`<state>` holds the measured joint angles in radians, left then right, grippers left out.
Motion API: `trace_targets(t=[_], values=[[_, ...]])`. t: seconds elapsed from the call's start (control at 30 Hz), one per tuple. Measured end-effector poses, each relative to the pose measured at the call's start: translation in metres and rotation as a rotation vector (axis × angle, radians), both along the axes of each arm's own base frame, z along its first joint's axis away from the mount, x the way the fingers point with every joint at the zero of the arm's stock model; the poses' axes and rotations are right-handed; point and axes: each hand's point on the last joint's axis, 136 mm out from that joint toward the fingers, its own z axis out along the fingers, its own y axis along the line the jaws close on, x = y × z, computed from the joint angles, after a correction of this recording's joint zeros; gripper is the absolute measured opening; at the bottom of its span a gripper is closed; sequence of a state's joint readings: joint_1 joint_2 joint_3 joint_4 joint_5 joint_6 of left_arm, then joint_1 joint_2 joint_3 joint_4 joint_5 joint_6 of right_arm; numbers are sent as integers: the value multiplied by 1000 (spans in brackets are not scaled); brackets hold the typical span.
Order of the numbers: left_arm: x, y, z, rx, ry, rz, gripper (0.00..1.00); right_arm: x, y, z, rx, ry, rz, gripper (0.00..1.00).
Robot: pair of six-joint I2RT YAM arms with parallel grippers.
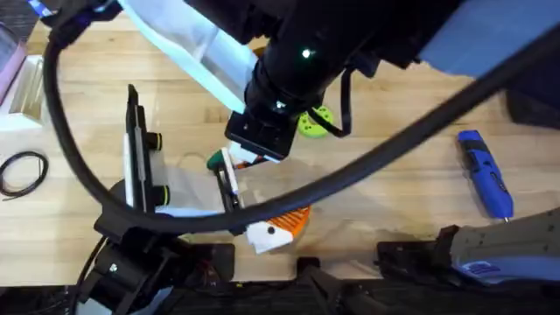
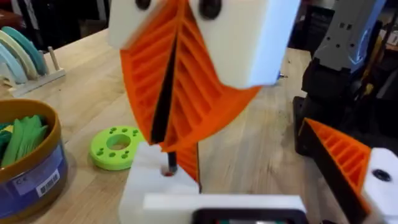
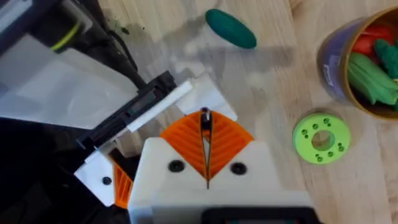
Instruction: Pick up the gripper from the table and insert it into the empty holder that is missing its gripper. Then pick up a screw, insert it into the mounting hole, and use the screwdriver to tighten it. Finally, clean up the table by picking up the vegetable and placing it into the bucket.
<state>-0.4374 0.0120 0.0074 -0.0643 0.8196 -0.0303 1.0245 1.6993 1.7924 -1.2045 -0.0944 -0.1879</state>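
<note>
My right gripper (image 3: 205, 117) is shut on a small dark screw (image 3: 205, 119). In the left wrist view the right gripper (image 2: 171, 148) hangs tip-down over the white holder (image 2: 146, 186), with the screw (image 2: 169, 168) at the holder's mounting hole. A thin orange edge, apparently the gripper (image 2: 188, 163), stands along the holder's inner side. My left gripper (image 2: 242, 155) is open, and the holder is one of its fingers. The dark green vegetable (image 3: 230, 28) lies on the table beyond the right gripper. The bucket (image 3: 329, 62) holds green and red produce. The blue screwdriver (image 1: 484, 172) lies far right.
A lime-green disc (image 3: 321, 137) lies beside the bucket (image 2: 37, 180). A dish rack with plates (image 2: 25, 56) stands at the back. A black cable loop (image 1: 22, 171) lies at the left edge. The right arm's base (image 2: 348, 62) stands close by.
</note>
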Motion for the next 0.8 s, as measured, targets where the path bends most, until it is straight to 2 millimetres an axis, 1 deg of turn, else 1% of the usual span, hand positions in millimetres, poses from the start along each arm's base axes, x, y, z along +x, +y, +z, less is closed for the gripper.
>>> trace_targets(t=[0.2, 0.33, 0.8], values=[[0, 0, 0, 0, 0, 0, 985, 0, 1, -3, -6, 4, 0, 6], [0, 0, 0, -2, 8, -2, 985, 3, 5, -5, -5, 3, 0, 6], [-1, 0, 0, -2, 7, -6, 985, 5, 7, -5, 4, -7, -2, 6]])
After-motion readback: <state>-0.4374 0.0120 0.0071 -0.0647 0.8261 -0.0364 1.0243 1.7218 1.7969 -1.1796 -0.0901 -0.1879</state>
